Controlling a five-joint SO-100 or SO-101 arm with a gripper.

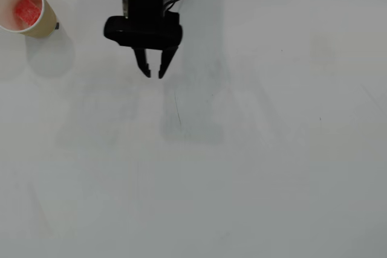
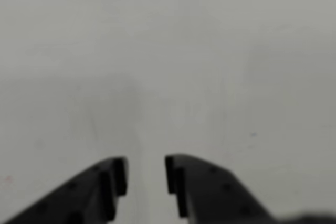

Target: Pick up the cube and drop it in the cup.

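Pincer [image 1: 154, 75] is hanging over the white bench [image 1: 242, 167] near top centre of the overhead view, tips pointing down-frame w/ a narrow gap btwn them and nothing in it; wrist view is showing the same small gap [image 2: 146, 174] over bare surface. Well off to its left in the overhead view, the cup [image 1: 42, 23] is standing in the top-left corner, and the cube [image 1: 27, 11] is lying inside it.

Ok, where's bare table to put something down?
Nearly everywhere: the table is bare below and right of the gripper in the overhead view. Only the top-left corner is taken, by the cup holding the cube.
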